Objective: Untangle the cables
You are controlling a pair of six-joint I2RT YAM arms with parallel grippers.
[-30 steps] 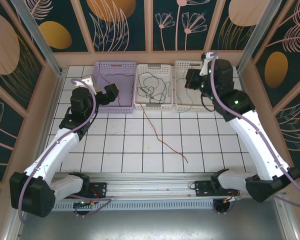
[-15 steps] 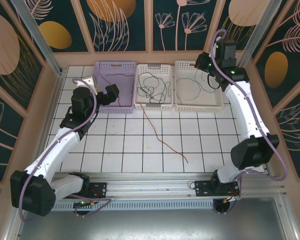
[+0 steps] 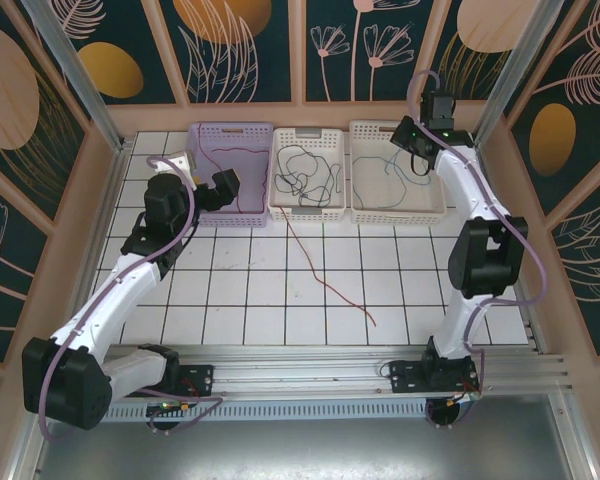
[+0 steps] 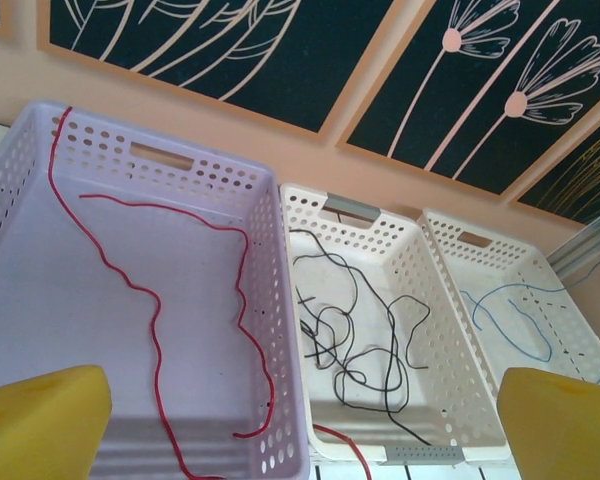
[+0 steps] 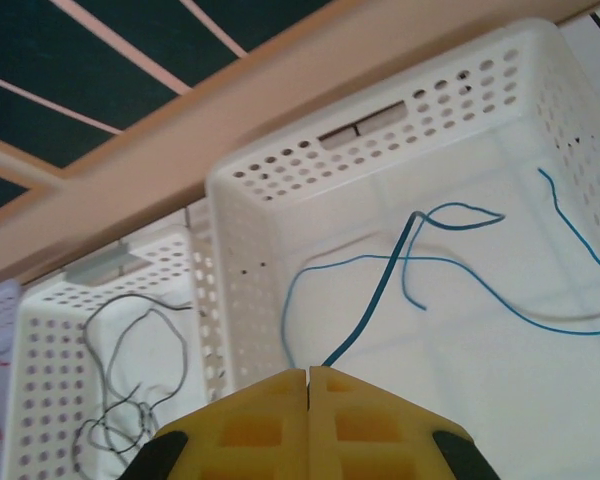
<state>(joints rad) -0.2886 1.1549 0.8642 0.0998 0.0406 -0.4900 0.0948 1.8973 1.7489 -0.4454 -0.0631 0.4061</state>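
Two risks: right gripper (image 5: 308, 372), clamped on the blue cable (image 5: 380, 285) just ahead of it, may let the thin strand slip; farther off, left gripper (image 3: 223, 187), jaws spread before the red cable (image 4: 155, 300), could snag black cables (image 4: 355, 340) rightward.

My left arm (image 3: 120, 290) and right arm (image 3: 460, 185): white shells, black joints, purple cables (image 3: 42, 415) alongside, chunky yellow gripper fingers (image 5: 370, 428).

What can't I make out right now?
- Blue cable, held end: right wrist view, hidden inside the shut right gripper.
- Red cable in the purple basket, near end: left wrist view, cut by the bottom edge.
- Dark cables, crossings: top view, too thin to follow.
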